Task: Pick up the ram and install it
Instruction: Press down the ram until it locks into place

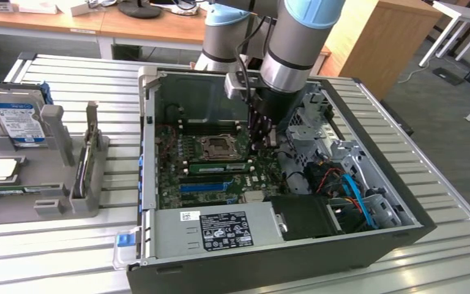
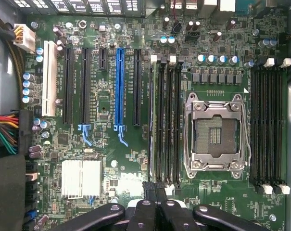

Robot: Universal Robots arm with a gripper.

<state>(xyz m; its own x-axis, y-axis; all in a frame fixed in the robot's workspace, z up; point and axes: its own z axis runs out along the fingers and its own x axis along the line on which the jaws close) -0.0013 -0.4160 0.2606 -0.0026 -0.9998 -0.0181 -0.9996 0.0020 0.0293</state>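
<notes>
Hovering above motherboard [image 2: 111, 159] | fingers [image 2: 144, 211] pressed together | ram [image 1: 216, 166] seated (by CPU socket [image 2: 215, 137]), near them

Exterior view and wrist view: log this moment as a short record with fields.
setting: open computer case lying on a slatted table
arm: reaches down into the case over the motherboard
tool: shut, above the memory slots beside the empty CPU socket
ram: green stick seated in a slot next to the socket
hard drive: upright in the grey holder at the exterior view's left
</notes>
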